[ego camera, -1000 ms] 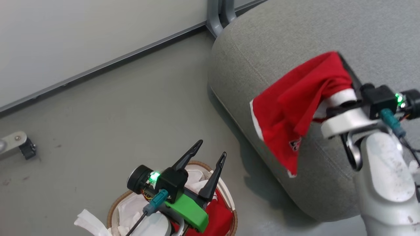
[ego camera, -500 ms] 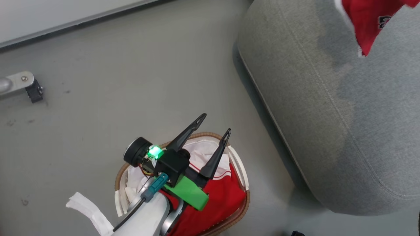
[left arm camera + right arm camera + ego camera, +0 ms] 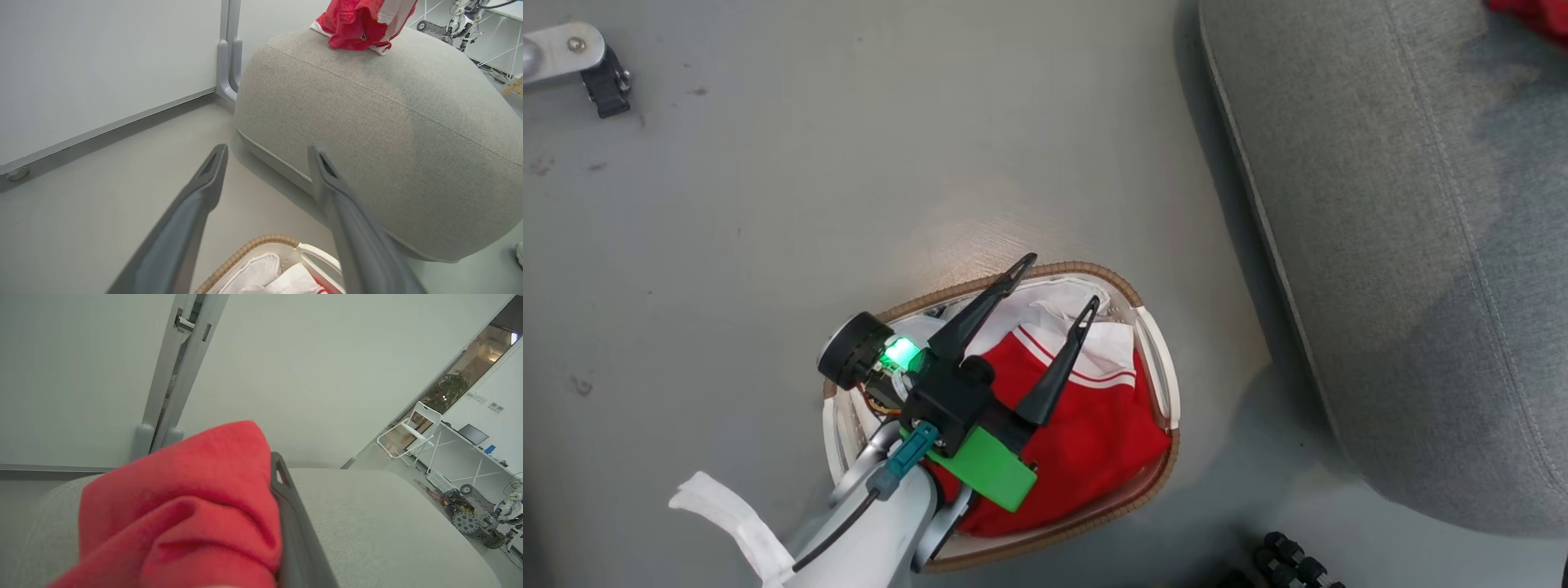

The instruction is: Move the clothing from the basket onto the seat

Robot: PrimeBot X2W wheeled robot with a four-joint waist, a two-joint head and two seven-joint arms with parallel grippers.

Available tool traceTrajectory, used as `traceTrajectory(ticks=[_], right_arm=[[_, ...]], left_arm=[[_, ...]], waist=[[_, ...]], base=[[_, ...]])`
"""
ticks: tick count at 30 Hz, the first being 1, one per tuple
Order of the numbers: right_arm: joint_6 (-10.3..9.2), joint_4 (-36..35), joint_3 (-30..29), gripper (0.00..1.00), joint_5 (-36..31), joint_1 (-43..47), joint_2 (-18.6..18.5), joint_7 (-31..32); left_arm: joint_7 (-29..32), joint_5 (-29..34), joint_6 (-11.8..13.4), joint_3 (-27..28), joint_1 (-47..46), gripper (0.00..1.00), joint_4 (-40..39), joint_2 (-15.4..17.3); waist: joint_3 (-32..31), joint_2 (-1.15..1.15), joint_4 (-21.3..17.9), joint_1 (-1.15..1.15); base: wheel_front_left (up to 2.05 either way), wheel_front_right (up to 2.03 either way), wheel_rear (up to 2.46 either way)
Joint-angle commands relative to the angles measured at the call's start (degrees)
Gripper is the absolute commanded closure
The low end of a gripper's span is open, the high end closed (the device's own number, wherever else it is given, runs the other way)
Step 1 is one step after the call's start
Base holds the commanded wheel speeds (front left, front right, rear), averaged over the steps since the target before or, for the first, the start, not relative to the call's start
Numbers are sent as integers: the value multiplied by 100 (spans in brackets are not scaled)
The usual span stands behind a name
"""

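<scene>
One red garment [image 3: 184,506] was clamped in the right claw [image 3: 271,467] over the seat [image 3: 388,522] — released near the rounded edge, it could be lost to the floor [image 3: 768,204]. The left claw [image 3: 1061,280] was held apart above the clothing [image 3: 1086,433] in the basket [image 3: 1162,367].

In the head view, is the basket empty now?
No, a red garment with white striped trim lies inside the basket.

I see the grey floor [image 3: 768,204] carrying the basket [image 3: 1168,384], which stands near the seat [image 3: 1405,245] without touching it. A metal foot [image 3: 560,49] sits well apart at the far left. Red clothing [image 3: 355,24] hangs bunched over the seat's top.
</scene>
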Motion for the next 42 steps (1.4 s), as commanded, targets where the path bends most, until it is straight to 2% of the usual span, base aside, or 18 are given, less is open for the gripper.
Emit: traceTrajectory(ticks=[1, 4, 5, 8, 10, 11, 12, 24, 34, 42], right_arm=[[-8, 46, -34, 100, -61, 147, 66, -13], [-8, 173, -32, 100, -121, 394, 267, -13], [-8, 182, -35, 97, -115, 454, 311, -14], [-8, 178, -79, 79, -120, 656, 455, -13], [-8, 164, -100, 58, -109, 781, 520, -13], [-8, 141, -111, 5, -80, 845, 547, -13], [-8, 136, -115, 0, -70, 910, 554, -13], [-8, -220, 187, 0, 105, 2195, 746, -13], [-8, -501, 289, 0, 123, 3262, 916, -13], [-8, -599, 558, 0, 242, 3165, 728, -13]], left_arm=[[-3, 42, 20, 23, -34, 0, -30, 36], [-3, 44, 23, 25, -9, 0, -39, 38], [-3, 51, 21, 10, -15, 0, -32, 39], [-4, 34, 16, 5, -16, 0, -2, 55], [-4, 12, 13, 5, -8, 0, 23, 58], [-3, -2, 12, 5, 8, 0, 42, 49], [-3, -17, 11, 0, 26, 0, 61, 39], [-3, -167, 0, 169, 180, 0, 334, -172], [-3, -333, -12, 546, 485, 0, 620, -488], [-3, -451, -13, 967, 853, 0, 593, -608]], waist=[[174, 0, 27, -1], [184, 0, -74, -1], [177, 0, -103, -1], [143, 0, -171, -1], [100, 0, -205, -1], [63, 0, -220, -1], [30, 0, -229, -1], [-654, 0, -266, -1], [-1632, 0, 101, -1], [-2348, 0, 495, -1]], base=[[0, 0, 0], [0, 0, 0], [0, 0, 0], [0, 0, 0], [0, 0, 0], [0, 0, 0], [0, 0, 0], [0, 0, 0], [0, 0, 0], [0, 0, 0]])
